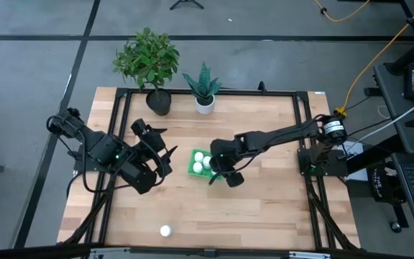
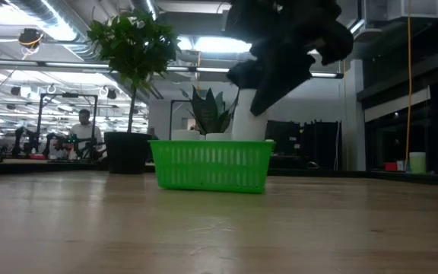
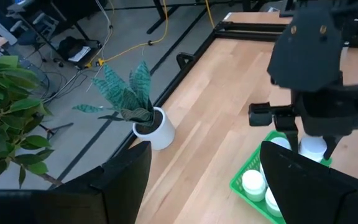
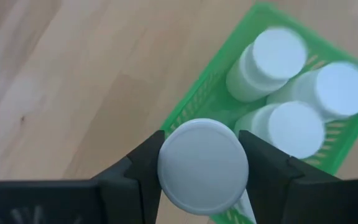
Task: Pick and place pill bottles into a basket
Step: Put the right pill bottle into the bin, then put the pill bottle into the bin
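Observation:
The green basket (image 1: 192, 170) stands mid-table and holds four white pill bottles (image 4: 278, 56); it also shows in the low view (image 2: 211, 165). My right gripper (image 1: 219, 171) is above the basket's end toward the table's right edge, shut on another pill bottle (image 4: 202, 165). In the low view that bottle (image 2: 249, 116) hangs just above the basket's rim. One more bottle (image 1: 165, 231) stands alone near the table's near edge. My left gripper (image 1: 162, 155) is open and empty, left of the basket; its wide-open fingers show in the left wrist view (image 3: 204, 186). My right gripper pinches the pill bottle between its two fingers at the cap's two opposite sides (image 4: 166, 168). The fingers come from above, pointing down. The bottle is upright below the fingers, over the basket's end. I cannot tell whether its bottom touches the basket.
Two potted plants stand at the table's far edge: a leafy one in a dark pot (image 1: 157, 101) and a spiky one in a white pot (image 1: 205, 103). Bare wood lies to the right of and in front of the basket.

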`<control>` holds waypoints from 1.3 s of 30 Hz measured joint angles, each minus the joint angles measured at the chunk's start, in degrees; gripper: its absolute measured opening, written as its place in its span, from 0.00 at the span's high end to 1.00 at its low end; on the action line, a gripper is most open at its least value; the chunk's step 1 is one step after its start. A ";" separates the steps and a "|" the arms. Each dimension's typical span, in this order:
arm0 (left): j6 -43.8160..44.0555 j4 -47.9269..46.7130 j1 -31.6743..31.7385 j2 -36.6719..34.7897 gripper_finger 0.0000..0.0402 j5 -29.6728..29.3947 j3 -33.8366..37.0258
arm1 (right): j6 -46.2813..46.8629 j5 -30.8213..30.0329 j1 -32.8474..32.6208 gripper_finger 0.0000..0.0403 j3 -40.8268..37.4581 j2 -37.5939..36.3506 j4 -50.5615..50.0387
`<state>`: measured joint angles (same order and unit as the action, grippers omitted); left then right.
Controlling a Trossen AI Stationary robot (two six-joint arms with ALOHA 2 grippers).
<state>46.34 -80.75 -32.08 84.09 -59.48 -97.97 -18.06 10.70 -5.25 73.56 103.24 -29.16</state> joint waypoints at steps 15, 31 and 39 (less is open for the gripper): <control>-0.64 -0.06 0.00 0.04 0.27 0.82 0.00 | 2.51 -0.02 -0.18 0.57 0.00 3.21 0.07; -0.65 -0.30 0.00 0.04 0.27 0.90 -0.02 | 4.60 -0.07 -0.18 0.43 0.00 3.21 -0.20; -0.65 -0.34 0.00 0.04 0.27 0.98 -0.02 | 5.78 -0.07 -0.59 0.42 0.14 0.87 -0.76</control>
<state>45.69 -81.10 -32.08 84.14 -58.50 -98.00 -12.28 10.63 -5.84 73.70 104.12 -29.93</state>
